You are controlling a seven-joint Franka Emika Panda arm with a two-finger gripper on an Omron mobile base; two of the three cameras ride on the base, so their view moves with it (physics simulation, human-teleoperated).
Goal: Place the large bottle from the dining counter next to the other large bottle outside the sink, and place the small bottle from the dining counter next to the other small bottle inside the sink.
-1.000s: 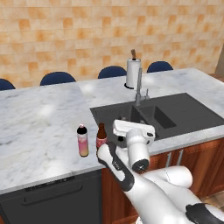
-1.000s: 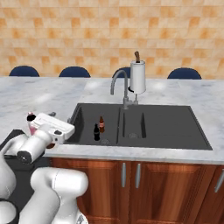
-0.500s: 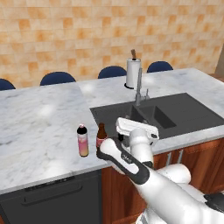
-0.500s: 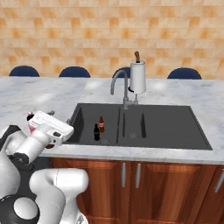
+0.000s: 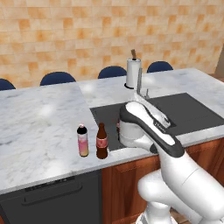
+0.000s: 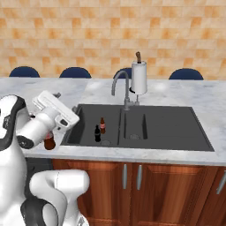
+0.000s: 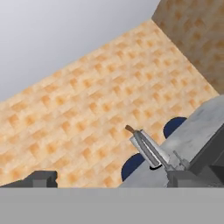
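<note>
In the left base view our own arm hid a good part of the sink (image 5: 192,114), covering its left basin and the foot of the faucet, so we could not see into that basin from there; on the tabletop (image 5: 39,127) just left of the sink stood the brown bottle (image 5: 101,141) with its red label, upright, and just beside it on its left the pink bottle (image 5: 82,140) with the dark cap, the two close together but not touching. A paper towel roll (image 5: 132,73) stood behind the sink. In the right base view the left basin was open to us: the small black bottle (image 6: 97,133) stood upright in it, with another small bottle (image 6: 102,126), brown with a red label, just behind it. The brown bottle outside the sink was mostly hidden there behind the arm. The tool (image 6: 56,95) was raised near the sink's left edge, and from this side we could hardly make out its fingers. In the hand view two dark fingertips (image 7: 41,178) stood wide apart with nothing between them, pointing toward the tiled wall and the paper towel roll.
</note>
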